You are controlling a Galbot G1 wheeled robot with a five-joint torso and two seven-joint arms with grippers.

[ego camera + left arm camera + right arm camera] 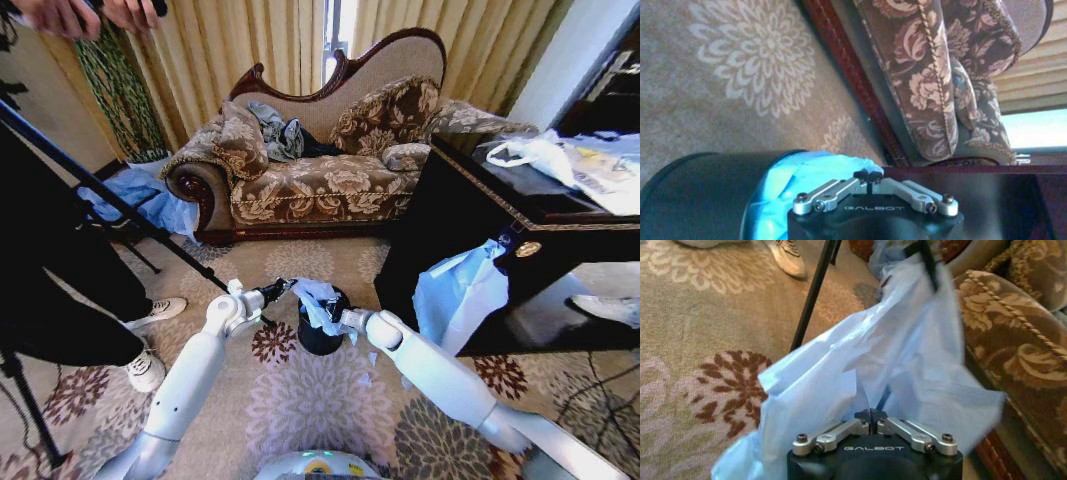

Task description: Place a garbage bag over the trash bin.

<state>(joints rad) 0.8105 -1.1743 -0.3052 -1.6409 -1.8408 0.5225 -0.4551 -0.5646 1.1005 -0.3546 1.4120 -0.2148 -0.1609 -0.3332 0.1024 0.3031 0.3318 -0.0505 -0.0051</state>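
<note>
Between sofa [300, 180] and cabinet [480, 240], garbage bag [318, 300] drapes trash bin [320, 335].

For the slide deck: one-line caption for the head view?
Both grippers, left and right, hold the garbage bag over the trash bin before the sofa.
</note>
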